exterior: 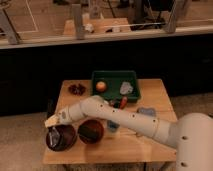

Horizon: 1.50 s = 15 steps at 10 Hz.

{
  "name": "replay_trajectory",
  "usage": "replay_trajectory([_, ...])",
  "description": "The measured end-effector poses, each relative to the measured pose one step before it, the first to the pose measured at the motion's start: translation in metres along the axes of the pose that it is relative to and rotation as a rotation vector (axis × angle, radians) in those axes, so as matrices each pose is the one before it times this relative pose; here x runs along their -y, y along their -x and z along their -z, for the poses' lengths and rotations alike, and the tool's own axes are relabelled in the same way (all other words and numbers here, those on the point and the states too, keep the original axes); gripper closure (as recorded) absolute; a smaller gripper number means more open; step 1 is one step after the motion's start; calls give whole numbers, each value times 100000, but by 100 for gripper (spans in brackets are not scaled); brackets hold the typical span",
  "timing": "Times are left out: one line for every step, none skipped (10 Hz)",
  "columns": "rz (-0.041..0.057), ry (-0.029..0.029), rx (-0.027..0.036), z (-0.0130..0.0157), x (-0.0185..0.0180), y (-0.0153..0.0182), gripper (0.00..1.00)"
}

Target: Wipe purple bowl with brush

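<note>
- Hovering over the near-left corner of the counter (155,97), the gripper (53,129) hung right above the purple bowl (64,140), and its dark lower end dipped inside the bowl's left rim.
- And the grip? I could not tell whether it was clamped on anything or slack, and the brush could not be told apart from the gripper's own dark tip.
- The purple bowl sat flat at that near-left corner, close to the near edge, dark and glossy.
- A reddish-brown bowl (91,131) sat just beside it, toward the middle of the near edge. Whether the two rims met could not be told.
- The arm (125,117) reached in from the near-right corner, swept across the middle of the counter and crossed the far side of the reddish-brown bowl.
- A small bluish object (112,126) peeked out under the arm, just beside the reddish-brown bowl. What it was could not be made out.
- A green tray (115,74) stood at the middle of the far edge, with an orange fruit (101,86) in its left half and a pale grey lump (126,88) in its right.
- A dark red, grape-like bunch sat by the far-left corner, just beside the tray.
- A red-orange item (123,102) lay against the tray's near wall, partly hidden by the arm.
- A blue-grey cloth (146,112) lay toward the right edge, close to the arm.
</note>
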Motion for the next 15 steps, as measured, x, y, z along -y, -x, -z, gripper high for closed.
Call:
replay_trajectory([-891, 2028, -302, 1028, -738, 310, 100])
replay_trajectory([-723, 1930, -1154, 879, -912, -62, 100])
replay_trajectory([-40, 1103, -899, 315, -487, -343, 100])
replay_trajectory([445, 1197, -1643, 517, -881, -1054, 100])
replay_trajectory([553, 724, -1735, 505, -800, -1220, 100])
replay_trajectory([1088, -224, -920, -219, -420, -1203, 100])
replay_trajectory([1194, -488, -129, -657, -113, -805, 100])
replay_trajectory([1264, -739, -200, -1170, 108, -824, 100])
replay_trajectory([1264, -566, 97, -1088, 166, -593, 100])
replay_trajectory([1053, -988, 518, -997, 367, -244, 100])
replay_trajectory([1194, -1754, 895, -1151, 652, -150, 100])
replay_trajectory([880, -1844, 890, -957, 640, 12, 100])
replay_trajectory([448, -986, 477, -274, 363, 137, 100])
replay_trajectory([507, -1399, 947, -42, 541, 454, 100])
replay_trajectory([266, -882, 1119, 48, 583, 716, 100])
